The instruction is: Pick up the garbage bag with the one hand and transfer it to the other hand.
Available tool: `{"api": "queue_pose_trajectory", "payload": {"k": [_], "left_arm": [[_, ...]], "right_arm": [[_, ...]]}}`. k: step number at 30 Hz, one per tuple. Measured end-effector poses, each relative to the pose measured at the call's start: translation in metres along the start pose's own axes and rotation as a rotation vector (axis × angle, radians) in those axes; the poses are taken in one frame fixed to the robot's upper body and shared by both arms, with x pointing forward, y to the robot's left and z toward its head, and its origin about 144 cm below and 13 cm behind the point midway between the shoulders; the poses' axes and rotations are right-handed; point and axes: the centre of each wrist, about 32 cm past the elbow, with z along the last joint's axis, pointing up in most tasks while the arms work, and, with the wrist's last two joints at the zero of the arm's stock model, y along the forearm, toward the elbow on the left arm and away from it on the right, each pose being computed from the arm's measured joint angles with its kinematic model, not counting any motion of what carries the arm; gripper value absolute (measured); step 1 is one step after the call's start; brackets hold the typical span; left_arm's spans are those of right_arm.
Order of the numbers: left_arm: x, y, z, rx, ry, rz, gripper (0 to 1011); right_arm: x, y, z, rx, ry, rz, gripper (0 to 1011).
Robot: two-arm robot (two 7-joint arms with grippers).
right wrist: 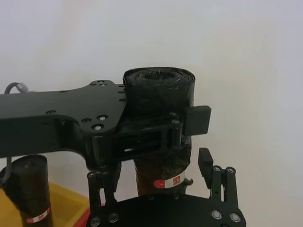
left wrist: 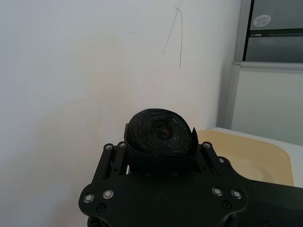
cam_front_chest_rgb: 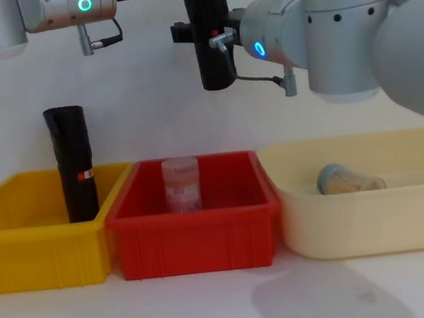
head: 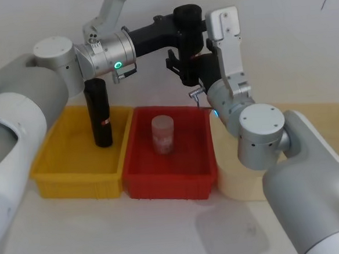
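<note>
Step in hand: the hand-over. My left gripper (right wrist: 157, 138), on the green-ringed arm, is clamped across the upper part of the garbage bag (right wrist: 159, 90). The roll hangs upright in the air, well above the back edge of the red bin (head: 168, 188).

My right gripper (right wrist: 155, 178), on the blue-ringed arm, sits just below the left one. Its fingers (right wrist: 206, 163) stand apart, one on each side of the roll's lower part at the red-and-white label, and grip nothing. Whether they touch the plastic I cannot tell.

Next move, as I judge it: close the right fingers on the roll, confirm the grip, then release the left. Releasing first would likely drop the roll into the red bin.

Surroundings: a second roll (cam_front_chest_rgb: 74, 172) stands in the yellow bin (head: 75, 189) near its right edge. A translucent jar (head: 163, 134) stands mid red bin. A small capped object (cam_front_chest_rgb: 342, 180) lies in the cream tray (cam_front_chest_rgb: 369, 226). None obstructs the exchange.
</note>
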Motion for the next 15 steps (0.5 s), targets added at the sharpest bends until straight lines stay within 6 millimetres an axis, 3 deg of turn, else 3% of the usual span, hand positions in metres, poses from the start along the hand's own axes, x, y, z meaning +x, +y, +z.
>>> {"api": "queue_pose_trajectory", "payload": {"k": [15], "left_arm": [[0.0,0.0,0.0,0.0,0.0,0.0,504]], "right_arm": [[-0.005,0.013,-0.001,0.0,-0.009,-0.021,963]]}}
